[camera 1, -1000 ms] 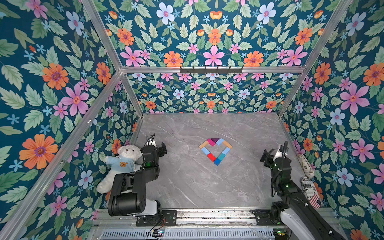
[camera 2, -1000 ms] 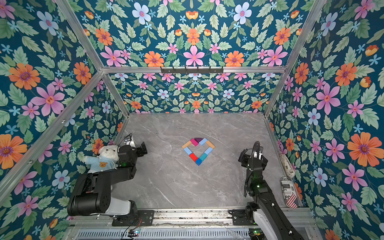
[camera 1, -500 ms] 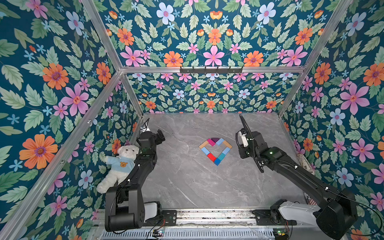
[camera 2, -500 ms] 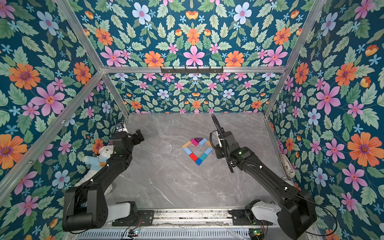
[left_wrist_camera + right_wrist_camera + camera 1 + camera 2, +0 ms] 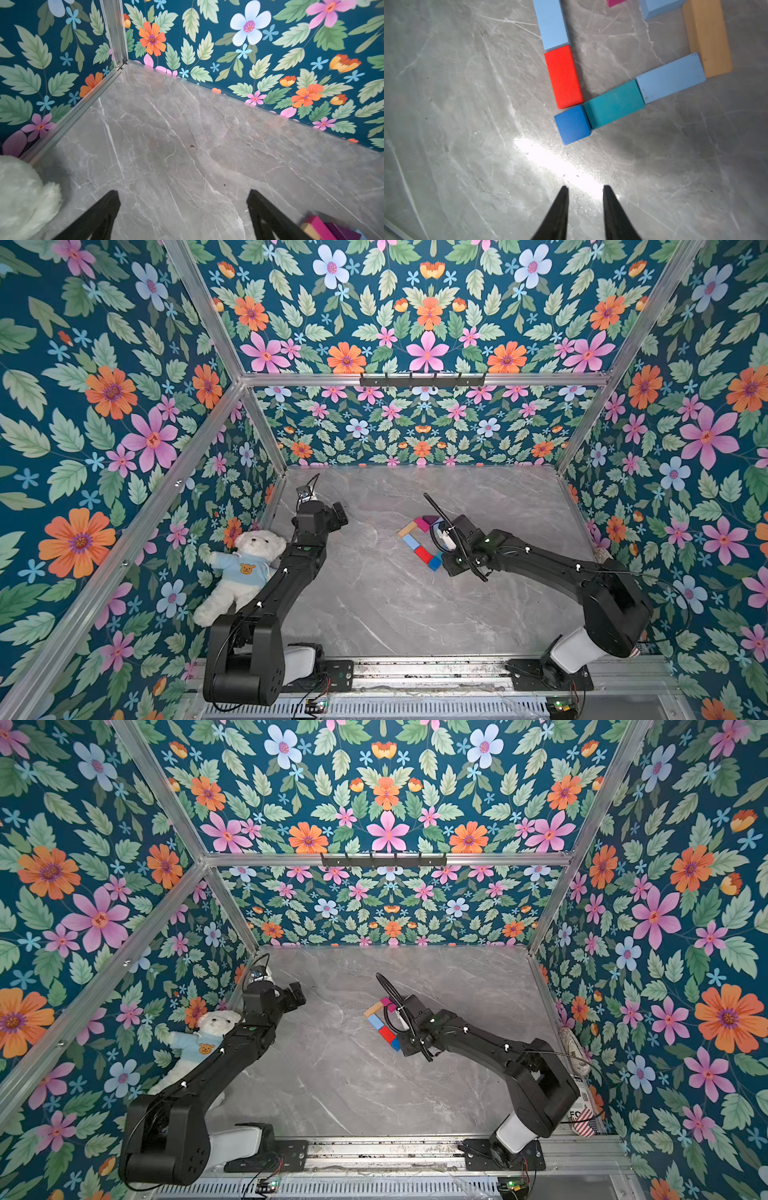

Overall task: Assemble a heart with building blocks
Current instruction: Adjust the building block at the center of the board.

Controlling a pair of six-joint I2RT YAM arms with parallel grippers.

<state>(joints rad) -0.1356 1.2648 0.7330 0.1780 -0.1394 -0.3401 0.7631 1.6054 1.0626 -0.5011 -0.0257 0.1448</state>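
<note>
On the grey marble worktop point(image 5: 374, 605), a hollow heart point(image 5: 411, 542) of painted building blocks point(image 5: 670, 76), partly hidden under the right arm point(image 5: 540, 564) in both top views. At its point, the dark blue cube point(image 5: 572, 124), touching a red brick point(image 5: 564, 78) and a teal brick point(image 5: 613, 104). Near the cube, right jaws almost together, narrow gap, nothing between. Well apart from the cube, left jaws wide apart, empty; farther still from the cube, a white teddy bear point(image 5: 245, 568).
</note>
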